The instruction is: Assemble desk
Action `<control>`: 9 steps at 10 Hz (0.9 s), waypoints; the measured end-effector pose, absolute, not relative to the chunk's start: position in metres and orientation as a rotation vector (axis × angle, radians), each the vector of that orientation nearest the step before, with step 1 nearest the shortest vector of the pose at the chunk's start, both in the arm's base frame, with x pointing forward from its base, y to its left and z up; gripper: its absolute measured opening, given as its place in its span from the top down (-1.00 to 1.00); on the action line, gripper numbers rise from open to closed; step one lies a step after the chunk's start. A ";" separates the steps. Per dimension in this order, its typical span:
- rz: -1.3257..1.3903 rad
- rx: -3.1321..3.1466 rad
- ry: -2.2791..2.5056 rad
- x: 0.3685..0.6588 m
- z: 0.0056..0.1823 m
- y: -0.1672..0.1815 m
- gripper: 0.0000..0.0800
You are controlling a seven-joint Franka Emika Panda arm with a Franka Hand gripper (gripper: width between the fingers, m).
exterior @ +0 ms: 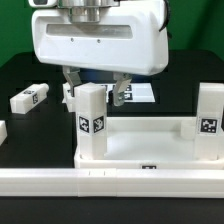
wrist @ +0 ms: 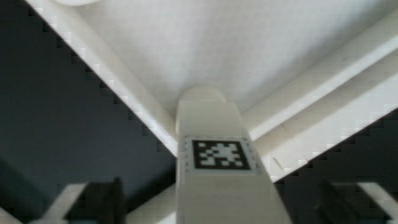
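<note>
Exterior view, item one: gripper (exterior: pixel 96 90), hanging from above over the tabletop's (exterior: pixel 150 128) corner on the exterior view's left, jaws wide, holding nothing. Its fingers (exterior: pixel 72 82) stood to either side of the top of the upright leg (exterior: pixel 92 122); whether either one touched the leg could not be told from this view. Wrist view confirmed the spacing: the leg (wrist: pixel 219 150), tag uppermost, ran up between the two dark fingers (wrist: pixel 89 205), with a dark gap on each side of it. Item two: tabletop, a white tray with a raised rim, lay at the front of the black table (exterior: pixel 30 140), its front edge just behind the long rail (exterior: pixel 40 185); in the wrist view its rim and floor (wrist: pixel 196 50) filled the space beyond the leg. Item three: right leg (exterior: pixel 208 120), upright at the tray's corner on the exterior view's right, well apart from the first, with bare tray floor open between them. Item four: loose leg (exterior: pixel 30 98), lying flat on the table toward the exterior view's left, clear of the tray's edge, with open black surface around it. Item five: marker board (exterior: pixel 142 93), flat behind the gripper, partly hidden by one finger.
</note>
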State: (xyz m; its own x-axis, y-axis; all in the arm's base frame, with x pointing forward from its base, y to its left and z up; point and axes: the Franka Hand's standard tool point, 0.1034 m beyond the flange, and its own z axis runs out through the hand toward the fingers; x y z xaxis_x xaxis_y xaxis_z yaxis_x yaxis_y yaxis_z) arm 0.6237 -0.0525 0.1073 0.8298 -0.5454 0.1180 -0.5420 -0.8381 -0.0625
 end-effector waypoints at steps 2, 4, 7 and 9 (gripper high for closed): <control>-0.212 -3.073 0.555 0.625 0.109 -0.053 -0.60; -0.223 -3.134 0.208 0.628 0.111 -0.054 -0.62; -0.226 -3.160 -0.263 0.630 0.111 -0.059 -0.62; -0.219 -3.141 -0.531 0.630 0.111 -0.062 -0.62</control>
State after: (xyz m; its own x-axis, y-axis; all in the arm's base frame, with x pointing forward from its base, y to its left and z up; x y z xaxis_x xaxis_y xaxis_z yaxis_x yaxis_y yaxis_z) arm 0.6297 -0.0618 0.1110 0.9353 0.3306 0.1263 0.3236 -0.9434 0.0731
